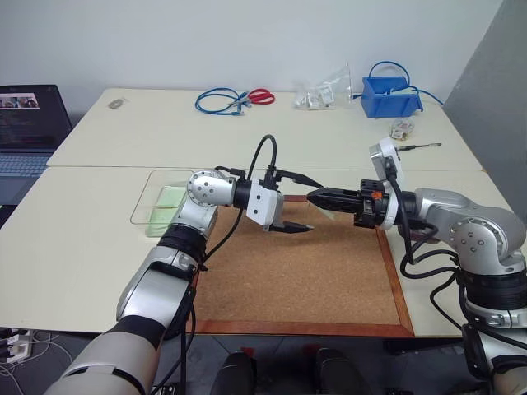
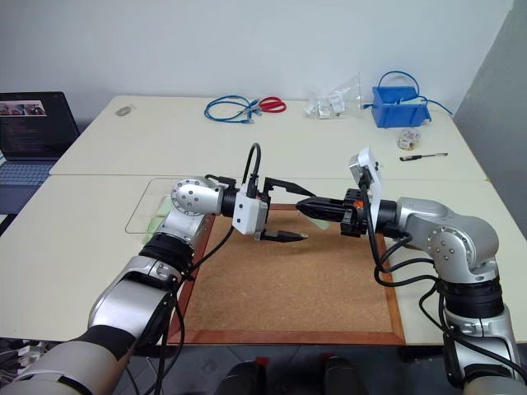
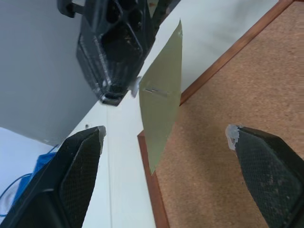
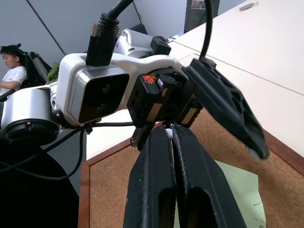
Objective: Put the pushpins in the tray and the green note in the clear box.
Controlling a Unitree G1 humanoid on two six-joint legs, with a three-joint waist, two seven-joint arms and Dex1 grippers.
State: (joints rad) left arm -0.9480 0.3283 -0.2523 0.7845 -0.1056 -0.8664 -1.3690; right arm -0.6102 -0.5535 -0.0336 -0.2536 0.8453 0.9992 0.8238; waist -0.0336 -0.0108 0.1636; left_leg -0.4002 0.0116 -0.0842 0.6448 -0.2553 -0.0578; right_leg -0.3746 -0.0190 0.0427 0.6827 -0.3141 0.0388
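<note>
My right gripper (image 1: 313,196) points left over the cork board (image 1: 305,271) and is shut on a clear pushpin stuck through the green note (image 3: 161,80), a pale-green paper square that hangs from its tip (image 4: 167,133). My left gripper (image 1: 311,206) faces it from the left, open. One finger is above the right gripper's tip and one below, and the note (image 4: 237,190) hangs between them without touching either. The clear box (image 1: 152,216) lies on the table left of the board, with pale-green paper flat inside it. The tray is out of view.
At the far side of the table are a blue bin (image 1: 391,97), a clear plastic bag (image 1: 325,90), a blue cable (image 1: 218,101) and red scissors (image 1: 262,96). A pen (image 1: 420,146) lies at the right. A laptop (image 1: 29,123) is at far left. A person (image 4: 12,66) sits behind.
</note>
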